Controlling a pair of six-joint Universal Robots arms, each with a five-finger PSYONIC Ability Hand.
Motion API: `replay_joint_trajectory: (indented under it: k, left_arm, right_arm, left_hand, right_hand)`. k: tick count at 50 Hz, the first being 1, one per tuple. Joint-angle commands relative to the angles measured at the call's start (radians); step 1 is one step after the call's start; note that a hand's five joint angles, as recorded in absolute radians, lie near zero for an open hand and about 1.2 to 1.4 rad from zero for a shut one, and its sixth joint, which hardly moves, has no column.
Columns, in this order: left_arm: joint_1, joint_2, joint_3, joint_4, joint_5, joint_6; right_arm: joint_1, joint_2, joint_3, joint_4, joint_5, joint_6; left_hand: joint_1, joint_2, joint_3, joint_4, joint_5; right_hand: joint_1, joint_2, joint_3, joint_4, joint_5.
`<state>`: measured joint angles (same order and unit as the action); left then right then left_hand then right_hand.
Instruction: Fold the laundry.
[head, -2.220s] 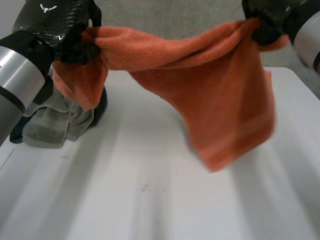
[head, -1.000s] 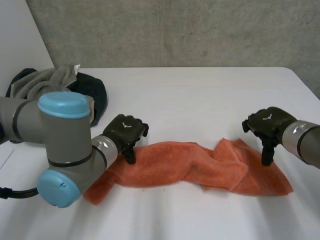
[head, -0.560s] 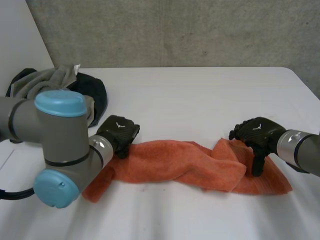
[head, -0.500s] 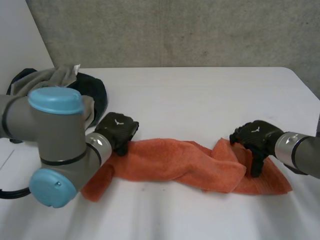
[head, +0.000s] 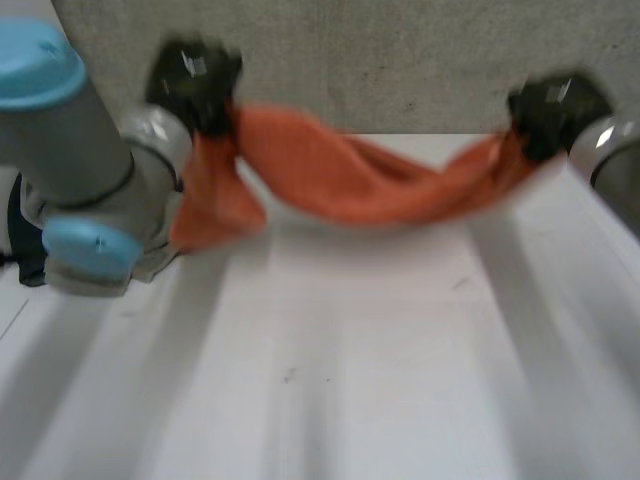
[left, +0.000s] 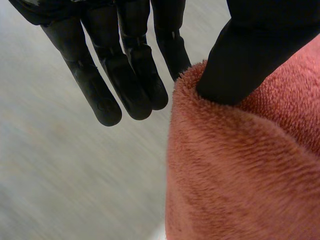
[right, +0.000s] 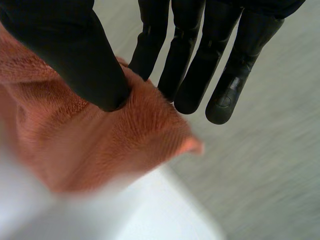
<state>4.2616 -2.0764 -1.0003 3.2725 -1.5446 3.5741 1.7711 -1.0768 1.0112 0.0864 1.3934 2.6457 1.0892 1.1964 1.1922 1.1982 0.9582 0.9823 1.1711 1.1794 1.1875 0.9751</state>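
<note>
An orange towel (head: 340, 175) hangs in the air above the white table (head: 350, 380), stretched and twisted between my two hands. My left hand (head: 195, 75) is shut on its left end, and a loose flap droops below that grip. In the left wrist view the thumb (left: 250, 55) pinches the towel (left: 240, 175) against the nearest finger, while the other fingers (left: 125, 75) stay straight. My right hand (head: 550, 105) is shut on the towel's right end. In the right wrist view its thumb (right: 75, 55) pinches a bunched corner of the towel (right: 100, 145) against a finger.
My left arm (head: 70, 150) stands large over the table's left side and covers most of a dark bag (head: 20, 255) with grey laundry. A grey concrete wall (head: 400, 60) rises behind the table. The table's right edge (head: 605, 215) runs close under my right hand.
Both hands have closed on the towel's ends and lifted it off the table. It now hangs stretched between them at wall height, where it lay crumpled on the table before.
</note>
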Motion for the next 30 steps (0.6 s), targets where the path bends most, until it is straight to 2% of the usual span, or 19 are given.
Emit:
replay_joint_trajectory:
  k: [1,5,13,20,25,30]
  left_arm:
    - [0.017,0.064,0.048,0.344,-0.02,-0.005]
    - [0.009,0.111,-0.087,0.357,-0.014,-0.006]
    - [0.02,0.096,-0.348,0.352,-0.009,-0.003]
    - [0.015,0.064,-0.537,0.306,-0.011,0.002]
    - [-0.002,0.047,-0.632,0.231,-0.011,-0.003]
    - [-0.04,0.105,-0.679,0.083,-0.011,-0.008]
  right_arm:
    - [0.022,-0.077,-0.126,-0.172,0.064,0.137]
    - [0.025,-0.118,-0.073,-0.136,0.049,0.135]
    - [0.022,-0.112,0.133,-0.079,-0.011,0.105]
    - [0.013,-0.06,0.3,-0.028,-0.016,-0.019]
    - [0.01,-0.043,0.417,0.038,-0.014,-0.142]
    - [0.01,-0.049,0.477,0.035,-0.017,-0.159]
  left_hand:
    - [0.307,0.2,0.204,0.198,0.264]
    - [0.307,0.2,0.204,0.198,0.264]
    - [0.307,0.2,0.204,0.198,0.264]
    - [0.307,0.2,0.204,0.198,0.264]
    - [0.179,0.071,0.076,0.07,0.135]
    - [-0.205,-0.313,-0.308,-0.314,-0.249]
  right_hand:
    - [0.414,0.225,0.217,0.209,0.247]
    - [0.414,0.225,0.217,0.209,0.247]
    - [0.414,0.225,0.217,0.209,0.247]
    - [0.414,0.225,0.217,0.209,0.247]
    - [0.414,0.225,0.217,0.209,0.247]
    - [0.414,0.225,0.217,0.209,0.247]
